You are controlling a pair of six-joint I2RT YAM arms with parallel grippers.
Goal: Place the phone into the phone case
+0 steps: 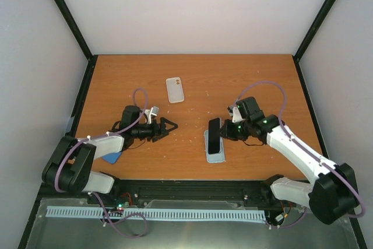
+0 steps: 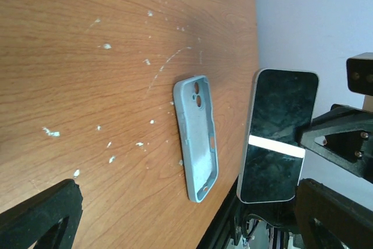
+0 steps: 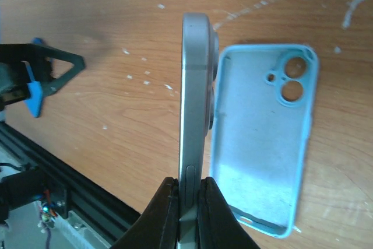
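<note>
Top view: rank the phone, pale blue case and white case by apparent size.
1. phone case, though partly covered by the phone.
2. phone and white case: too alike to rank. The phone is up on edge and shows narrow, and the white case lies farther back.

Glossy black phone [image 2: 278, 135], its edge silver-grey, and pale sky-blue phone case [image 3: 262, 144] against an orange-brown wood-grain table [image 1: 233, 80] flecked with white. A second case [image 1: 175, 90] is white with two small orange dots. Lavender cables [image 1: 274, 84] run over black-and-white robot arms [image 1: 297, 150].
</note>
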